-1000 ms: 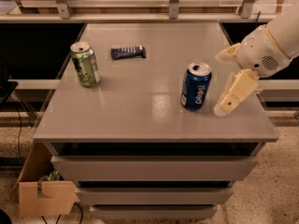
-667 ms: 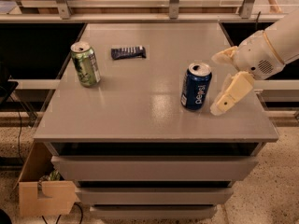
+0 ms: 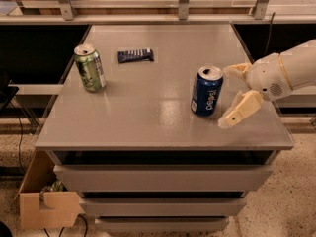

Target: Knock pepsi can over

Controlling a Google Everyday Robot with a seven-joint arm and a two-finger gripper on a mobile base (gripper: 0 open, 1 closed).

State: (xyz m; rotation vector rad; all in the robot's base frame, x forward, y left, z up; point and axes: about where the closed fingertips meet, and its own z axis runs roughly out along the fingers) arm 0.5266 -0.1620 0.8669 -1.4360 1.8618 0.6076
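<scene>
The pepsi can (image 3: 207,91), dark blue with white lettering and a silver top, stands upright on the right part of the grey table (image 3: 148,112). My gripper (image 3: 231,97) comes in from the right, just to the right of the can. Its two cream fingers are spread apart, one (image 3: 238,71) behind the can's top and one (image 3: 240,110) nearer the front, low over the table. The gripper is open and holds nothing. A small gap shows between the fingers and the can.
A green can (image 3: 90,67) stands upright at the table's left. A flat dark blue wrapper (image 3: 135,56) lies at the back middle. A railing runs behind the table. A cardboard box (image 3: 47,206) sits on the floor at the lower left.
My gripper has moved a little to the left, closer to the pepsi can. The can stands upright as before.
</scene>
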